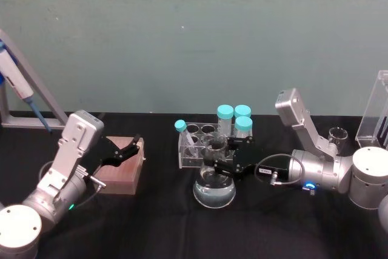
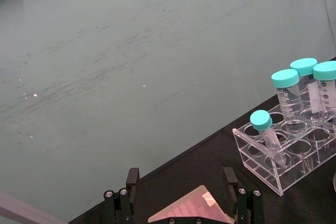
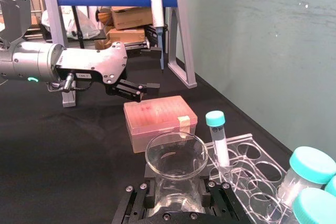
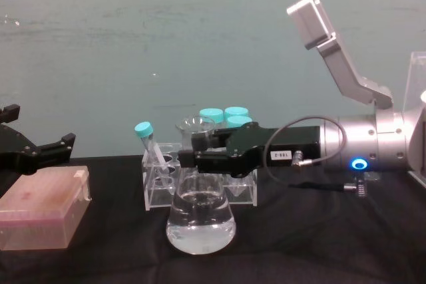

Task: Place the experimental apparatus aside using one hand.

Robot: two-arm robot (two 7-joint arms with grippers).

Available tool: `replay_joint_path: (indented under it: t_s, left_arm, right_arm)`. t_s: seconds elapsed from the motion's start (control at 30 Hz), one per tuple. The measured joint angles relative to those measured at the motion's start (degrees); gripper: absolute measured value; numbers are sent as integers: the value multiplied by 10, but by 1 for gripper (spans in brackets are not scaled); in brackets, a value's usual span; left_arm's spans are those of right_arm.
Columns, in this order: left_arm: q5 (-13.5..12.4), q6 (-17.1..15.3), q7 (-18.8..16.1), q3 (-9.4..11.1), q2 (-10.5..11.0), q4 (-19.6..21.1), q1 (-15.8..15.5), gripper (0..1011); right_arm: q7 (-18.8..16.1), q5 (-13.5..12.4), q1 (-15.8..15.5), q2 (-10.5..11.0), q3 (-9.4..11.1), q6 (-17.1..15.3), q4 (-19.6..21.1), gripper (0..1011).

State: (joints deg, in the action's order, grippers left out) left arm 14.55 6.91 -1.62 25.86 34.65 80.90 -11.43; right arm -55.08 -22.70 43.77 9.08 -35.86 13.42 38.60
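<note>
Conical glass flask (image 1: pixel 214 189) stands on the black table (image 1: pixel 182 228) near centre, just in front of the clear tube rack (image 1: pixel 195 150), with clear liquid in its wide base; the rack holds three teal-capped tubes (image 1: pixel 234 119) upright at its right end and one slim teal-capped tube (image 1: pixel 183 134) leaning at its left end; it sits directly behind the flask neck, close enough to crowd it; a pink tip box (image 1: pixel 124 168) lies well to the left, a small beaker (image 1: pixel 336 137) and tall acrylic stand (image 1: pixel 376 110) to the far right; right gripper (image 1: pixel 223 157) reaches in from the right, fingers closed around the flask neck (image 3: pixel 176 174) just below the rim; left gripper (image 1: pixel 124 150) hovers over the pink box, fingers spread, holding nothing.
</note>
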Motion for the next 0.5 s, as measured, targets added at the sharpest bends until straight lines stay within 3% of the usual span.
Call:
replay_joint_path:
  t_s: [0.5]
  left_arm:
    - [0,0,0,0,0,0,0,1000]
  right_arm:
    - [-2,-17,-17,17,14,-6,37,457]
